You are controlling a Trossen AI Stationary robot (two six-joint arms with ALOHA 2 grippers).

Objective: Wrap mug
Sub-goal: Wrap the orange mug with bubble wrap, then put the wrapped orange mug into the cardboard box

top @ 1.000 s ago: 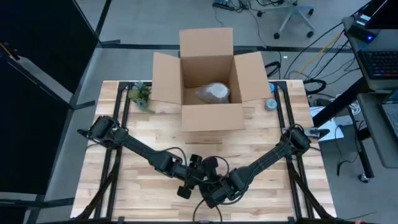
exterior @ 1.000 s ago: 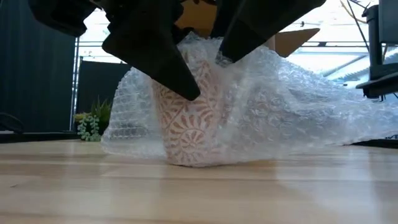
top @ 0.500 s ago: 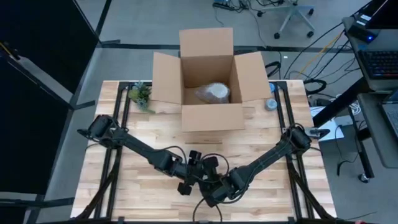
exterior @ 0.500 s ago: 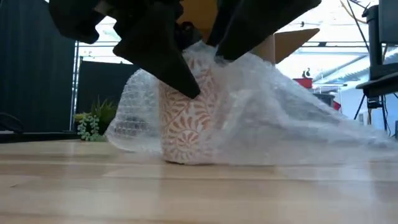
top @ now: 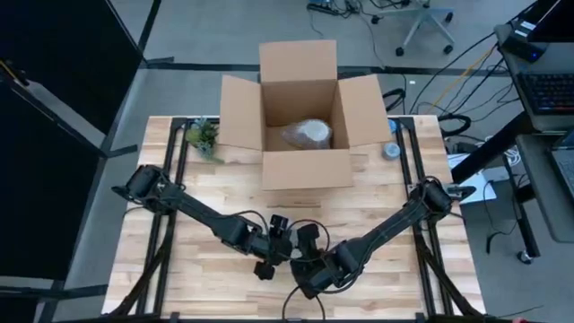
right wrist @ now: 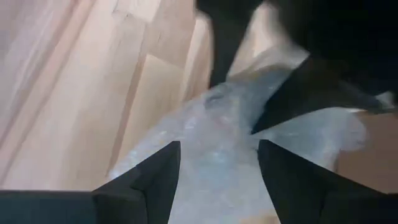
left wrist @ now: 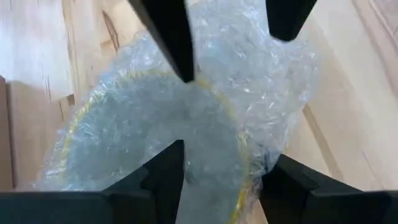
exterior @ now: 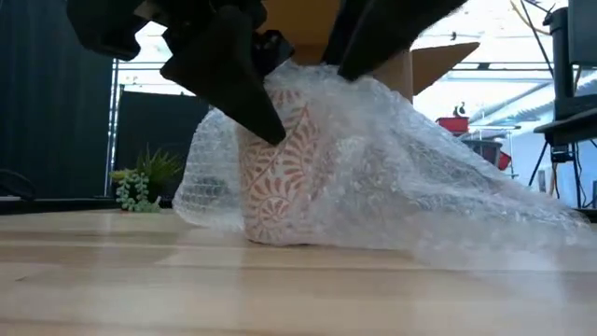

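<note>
1. A cream ceramic mug with an orange leaf pattern stands upright on the pale wooden desk, directly beneath both claws.
2. A clear sheet of bubble wrap drapes over the mug and trails away along the desk.
3. The left claw hangs over the mug, its fingers spread apart on either side of the wrapped rim.
4. The right claw sits just beside the left claw, fingers parted above the wrap.
5. Beyond the claws, an open brown cardboard box stands at the desk's far edge, a small green plant beside it.
</note>
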